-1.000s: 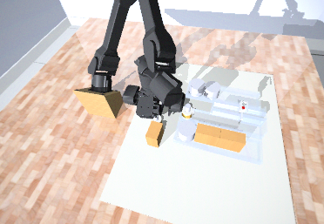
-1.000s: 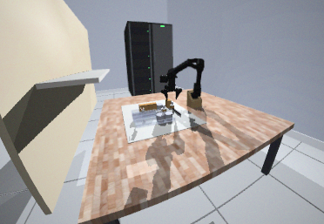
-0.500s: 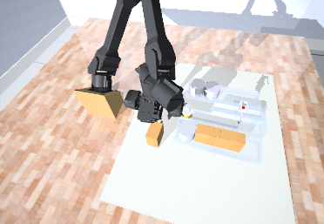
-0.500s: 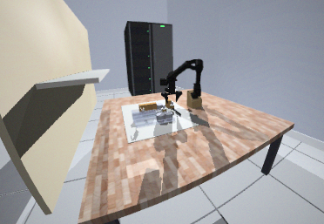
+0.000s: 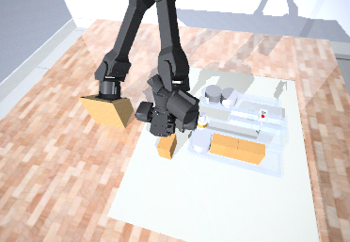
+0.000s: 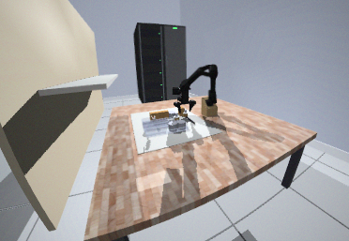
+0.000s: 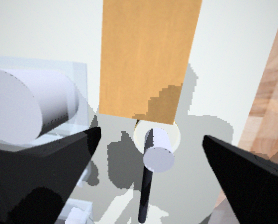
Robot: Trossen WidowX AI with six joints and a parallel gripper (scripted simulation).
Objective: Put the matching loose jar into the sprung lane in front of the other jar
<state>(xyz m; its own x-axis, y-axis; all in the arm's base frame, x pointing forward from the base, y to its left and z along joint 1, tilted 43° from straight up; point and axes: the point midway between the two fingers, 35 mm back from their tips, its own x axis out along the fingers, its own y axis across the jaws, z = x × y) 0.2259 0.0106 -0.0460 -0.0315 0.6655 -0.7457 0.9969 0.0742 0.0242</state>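
The loose jar (image 7: 159, 159), with a pale lavender top and a wider cream rim below, stands upright against the end of an orange block in the wrist view. My gripper (image 7: 150, 135) (image 6: 185, 108) is open above it, one finger on each side, touching nothing. In the top view the arm hides this jar and the fingertips. The clear lane tray (image 5: 278, 169) holds a small white-topped jar (image 5: 202, 120) with a yellow band in a middle lane near its left end. A white piece with a red spot (image 5: 262, 116) is farther right; the pusher plate is unclear.
The orange block (image 7: 147, 55) (image 5: 167, 146) is beside the loose jar. A thin black rod (image 7: 145, 197) lies by it. A large pale cylinder (image 7: 57, 100) (image 5: 201, 142) and orange boxes (image 5: 237, 148) fill the near lane. Two grey-white cylinders stand in the far lane.
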